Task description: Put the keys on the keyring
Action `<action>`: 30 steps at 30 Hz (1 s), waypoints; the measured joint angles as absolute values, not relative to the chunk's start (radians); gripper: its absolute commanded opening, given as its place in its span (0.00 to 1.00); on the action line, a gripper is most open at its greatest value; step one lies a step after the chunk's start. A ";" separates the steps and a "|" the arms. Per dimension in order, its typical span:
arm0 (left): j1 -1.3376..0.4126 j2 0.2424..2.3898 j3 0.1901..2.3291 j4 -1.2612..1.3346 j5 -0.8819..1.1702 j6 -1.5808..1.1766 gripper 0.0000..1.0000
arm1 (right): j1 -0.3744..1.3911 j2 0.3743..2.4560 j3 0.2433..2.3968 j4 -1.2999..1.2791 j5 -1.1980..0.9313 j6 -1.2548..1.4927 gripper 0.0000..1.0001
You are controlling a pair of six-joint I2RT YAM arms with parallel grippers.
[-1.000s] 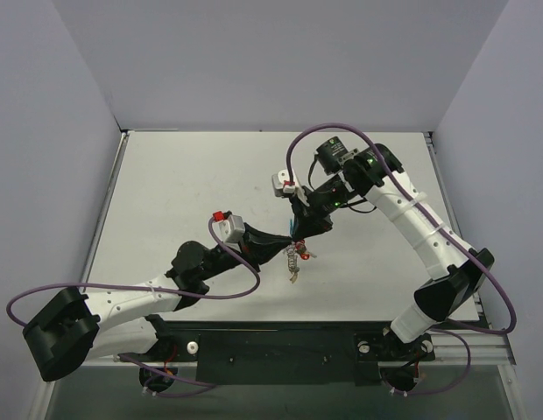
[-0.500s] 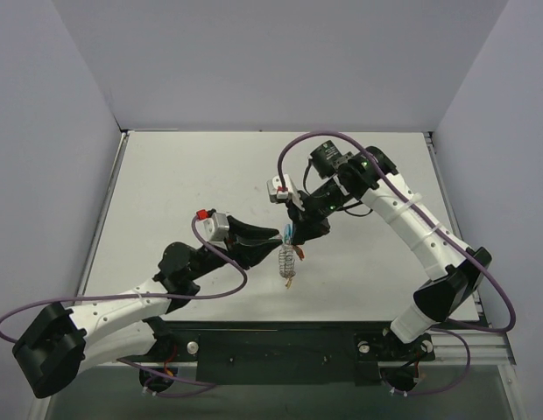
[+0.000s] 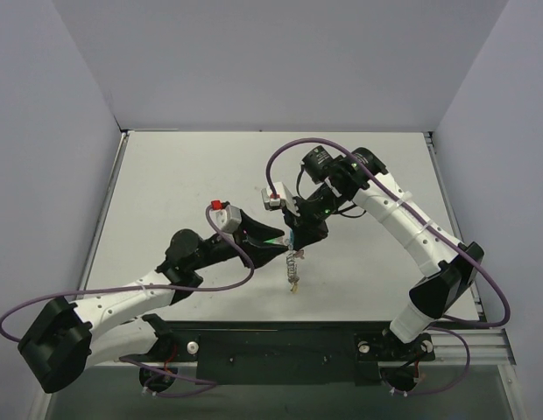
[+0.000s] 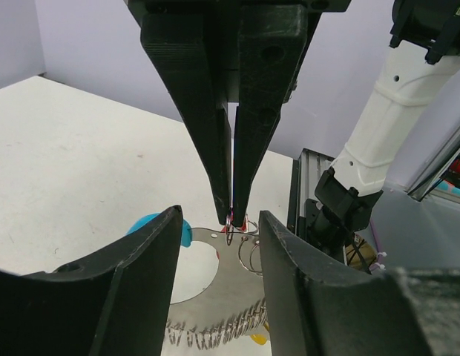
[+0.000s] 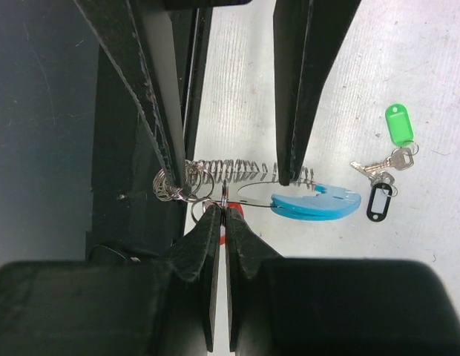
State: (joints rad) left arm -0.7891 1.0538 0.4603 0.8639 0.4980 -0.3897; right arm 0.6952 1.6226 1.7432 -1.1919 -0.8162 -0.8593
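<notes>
Saw white table [image 3: 166, 192] under both arms, lilac walls on three sides. Found L arm [image 3: 123, 297] reaching in from lower left and R arm [image 3: 412, 227] bent in from the right, tips meeting near mid-table.

Found L gripper [image 4: 219, 219] partway open w/ nothing held. Its fingers [image 4: 141, 282] stood either side of keyring [image 5: 237, 169]; couldn't tell if touching.

Found R gripper [image 5: 224, 209] closed tight, pinching thin wire ring [image 5: 224, 194] at top of keyring and holding whole assembly up off table, between L gripper's fingers. Couldn't tell if that ring belonged to keyring itself or to a key.

Noted silvery coil [image 4: 215, 332] stretched across keyring, w/ curved blue tag [image 5: 315, 204] just beside it.

Saw green-tagged key [image 5: 398, 124] and black-tagged key [image 5: 378, 202] lying on table beyond keyring, metal ends close together, well apart from both grippers, not on keyring.

Glimpsed bit of red tag [image 4: 242, 221] right beside R gripper's tips; rest hidden, so attachment unclear.
</notes>
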 measured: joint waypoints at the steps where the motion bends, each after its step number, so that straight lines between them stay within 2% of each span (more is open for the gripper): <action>1: -0.789 1.063 0.464 0.864 0.503 -0.392 0.51 | 0.696 1.623 1.743 -1.193 -0.816 -0.859 0.00; 14: -0.789 1.140 0.505 0.858 0.571 -0.411 0.32 | 0.696 1.628 1.755 -1.198 -0.816 -0.855 0.00; 16: -0.789 1.145 0.512 0.852 0.579 -0.411 0.26 | 0.696 1.628 1.755 -1.198 -0.815 -0.856 0.00; 18: -0.789 1.147 0.519 0.846 0.588 -0.410 0.18 | 0.696 1.628 1.755 -1.198 -0.815 -0.856 0.00; 19: -0.789 1.148 0.522 0.844 0.593 -0.409 0.10 | 0.695 1.628 1.755 -1.199 -0.814 -0.856 0.00; 20: -0.789 1.149 0.525 0.842 0.597 -0.407 0.08 | 0.695 1.628 1.755 -1.200 -0.815 -0.855 0.00; 23: -0.788 1.152 0.533 0.826 0.609 -0.404 0.08 | 0.696 1.628 1.755 -1.207 -0.812 -0.854 0.00; 26: -0.788 1.156 0.547 0.801 0.616 -0.400 0.16 | 0.695 1.628 1.755 -1.211 -0.808 -0.853 0.00; 30: -0.788 1.156 0.556 0.779 0.618 -0.383 0.18 | 0.695 1.628 1.755 -1.213 -0.804 -0.852 0.00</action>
State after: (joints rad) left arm -0.7883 1.1561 0.5556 0.7792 0.6182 -0.3828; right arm 0.6952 1.6279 1.7554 -1.2133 -0.8040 -0.8524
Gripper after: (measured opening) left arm 0.172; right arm 0.007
